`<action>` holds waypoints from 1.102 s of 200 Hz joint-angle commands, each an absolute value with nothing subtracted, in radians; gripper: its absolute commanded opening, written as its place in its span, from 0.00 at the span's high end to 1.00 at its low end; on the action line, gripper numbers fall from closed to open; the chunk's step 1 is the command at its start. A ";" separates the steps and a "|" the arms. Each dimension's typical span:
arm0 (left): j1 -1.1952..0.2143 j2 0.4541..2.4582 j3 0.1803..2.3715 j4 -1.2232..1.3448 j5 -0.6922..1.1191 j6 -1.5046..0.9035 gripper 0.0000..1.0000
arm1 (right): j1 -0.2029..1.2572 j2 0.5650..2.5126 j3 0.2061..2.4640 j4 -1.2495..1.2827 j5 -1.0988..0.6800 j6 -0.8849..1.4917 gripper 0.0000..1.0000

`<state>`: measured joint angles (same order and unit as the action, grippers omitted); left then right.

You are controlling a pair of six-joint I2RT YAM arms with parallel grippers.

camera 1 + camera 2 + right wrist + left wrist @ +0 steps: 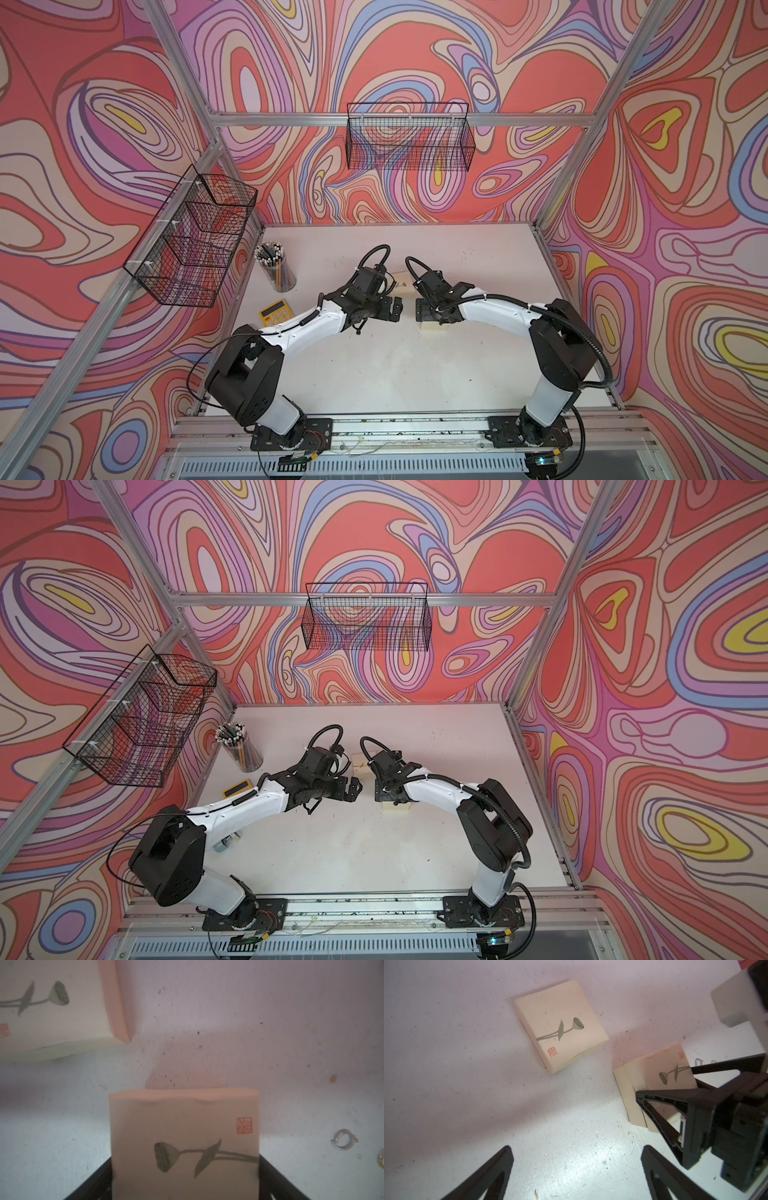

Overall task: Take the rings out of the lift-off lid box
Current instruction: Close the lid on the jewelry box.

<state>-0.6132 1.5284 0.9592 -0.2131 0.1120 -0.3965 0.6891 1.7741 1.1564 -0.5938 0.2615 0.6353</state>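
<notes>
**Right gripper** point(185, 1157): the fingers are standing wide and pressing flat against two opposite sides of the lotus-print lift-off lid box point(184, 1118), so it is gripping the box across its width.

**Left gripper** point(578, 1147): the fingers are spread fully and gripping nothing. It is hovering over bare table point(467, 1084), near the gripped box.

**Rings** point(344, 1139): two are lying loose on the table just beside the gripped box, outside it. One is being cut off by the edge of the right wrist view. Whether others are resting inside the box is hidden.

A second lotus-print box point(560, 1026) is sitting with its lid on, apart from the first.

**Judgement:** the lid point(654, 1068) is being handled. Two cream bands are showing on the box's side, which suggests the lid is riding partway up the base point(620, 1093).

- To do this well, the pull should be going straight up with no tilt, so that the lid's skirt is not binding and dragging the base along.
- The left gripper is sitting well placed to pin the base if it starts rising.
- The lid's path should be avoiding the loose rings — one nudge could be sending them rolling.
</notes>
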 commanded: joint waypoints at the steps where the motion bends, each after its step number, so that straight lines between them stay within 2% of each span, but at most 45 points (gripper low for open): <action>1: -0.606 1.540 0.959 -0.216 0.114 -0.400 0.00 | 0.696 1.803 1.166 -0.601 0.260 0.645 0.09; 82: -0.606 1.547 0.963 -0.218 0.117 -0.400 0.00 | 0.696 1.821 1.169 -0.603 0.269 0.646 0.08; 220: -0.606 1.542 0.954 -0.217 0.112 -0.404 0.00 | 0.710 1.740 1.136 -0.606 0.295 0.673 0.07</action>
